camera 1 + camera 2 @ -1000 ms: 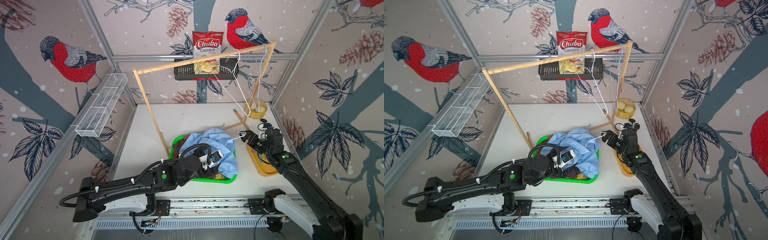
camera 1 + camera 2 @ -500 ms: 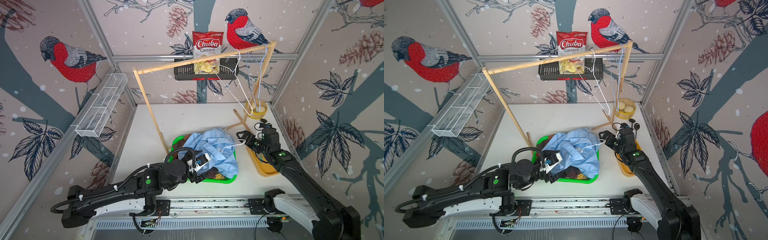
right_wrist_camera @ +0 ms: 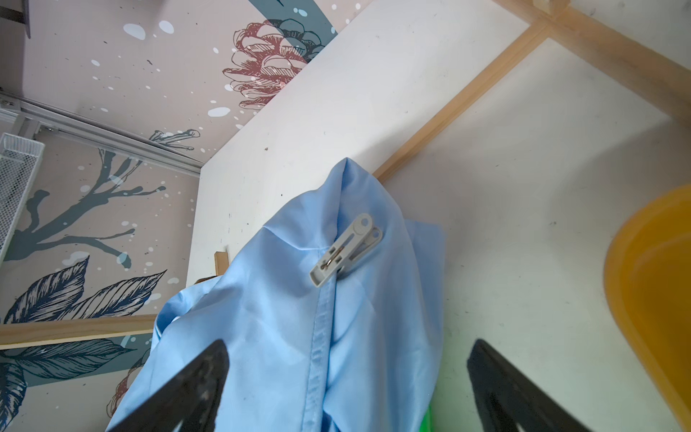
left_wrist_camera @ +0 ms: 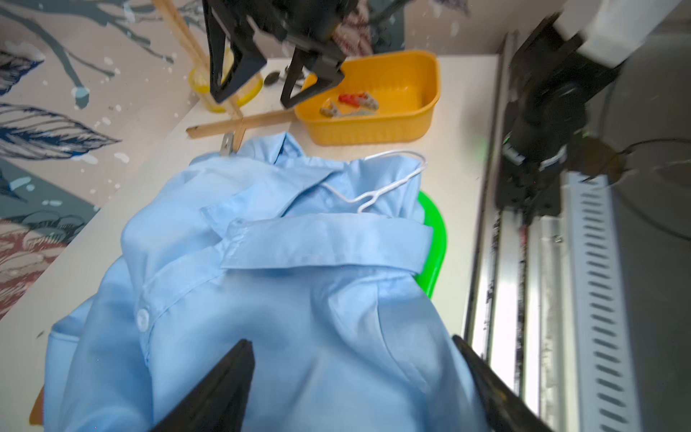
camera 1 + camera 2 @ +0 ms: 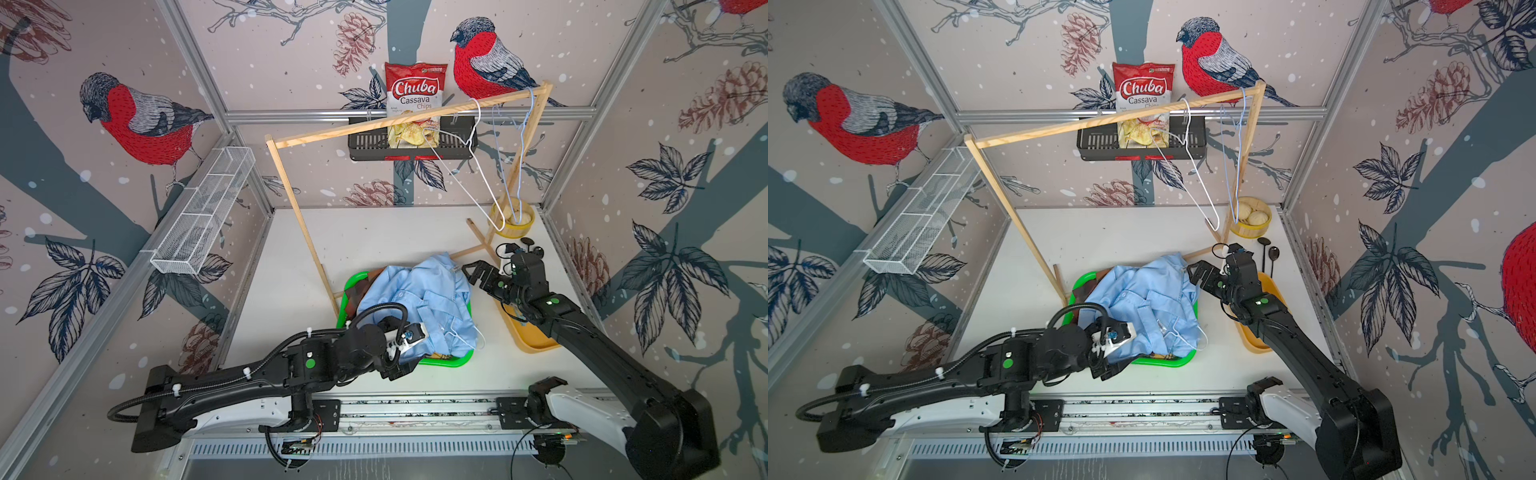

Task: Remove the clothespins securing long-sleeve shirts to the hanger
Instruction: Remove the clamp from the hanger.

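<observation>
Backing away near-left, the left gripper (image 4: 347,340) holds its jaws wide above the blue shirt (image 5: 424,291) in the basket (image 5: 344,301). The hanger (image 4: 374,195), released, now lies on the shirt. One grey clothespin (image 3: 346,248) still grips its far edge; the right gripper (image 3: 347,342), jaws wide, faces it next.

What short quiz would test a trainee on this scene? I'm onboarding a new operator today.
1. True or false: the right gripper is shut on the pale grey clothespin.
2. The red clothespin lies in: A) green basket, B) yellow tub, C) wire mesh shelf.
3. Which garment is the pale grey clothespin clipped to?
Key: 1 false, its jaws stand open; 2 B; 3 the light blue shirt.
</observation>
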You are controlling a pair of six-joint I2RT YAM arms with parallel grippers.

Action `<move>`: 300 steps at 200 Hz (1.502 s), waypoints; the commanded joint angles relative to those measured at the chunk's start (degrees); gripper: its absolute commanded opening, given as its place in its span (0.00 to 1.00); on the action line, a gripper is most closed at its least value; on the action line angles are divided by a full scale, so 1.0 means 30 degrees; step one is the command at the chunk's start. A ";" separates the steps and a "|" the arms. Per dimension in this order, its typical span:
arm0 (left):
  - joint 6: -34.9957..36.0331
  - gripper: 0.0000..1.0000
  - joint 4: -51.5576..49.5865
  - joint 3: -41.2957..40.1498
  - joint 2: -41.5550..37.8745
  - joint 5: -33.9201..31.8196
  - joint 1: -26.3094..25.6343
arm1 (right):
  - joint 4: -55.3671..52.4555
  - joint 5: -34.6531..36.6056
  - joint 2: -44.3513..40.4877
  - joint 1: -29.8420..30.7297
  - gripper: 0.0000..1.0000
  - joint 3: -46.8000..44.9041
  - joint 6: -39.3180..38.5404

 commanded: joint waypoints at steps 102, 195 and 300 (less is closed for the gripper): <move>-0.1189 0.06 0.0495 -0.1661 0.1813 -0.4413 0.1780 | 0.7510 -0.6318 0.4440 -0.3453 1.00 -0.0145 0.0913; -0.1484 0.00 0.1638 -0.2274 0.2167 -0.4091 0.1813 | 1.2798 -0.8944 0.6387 -0.3601 0.82 -0.1935 0.3025; -0.1602 0.00 0.1957 -0.2468 0.2577 -0.3821 0.1813 | 1.4197 -0.9510 0.6415 -0.3687 0.53 -0.2478 0.4141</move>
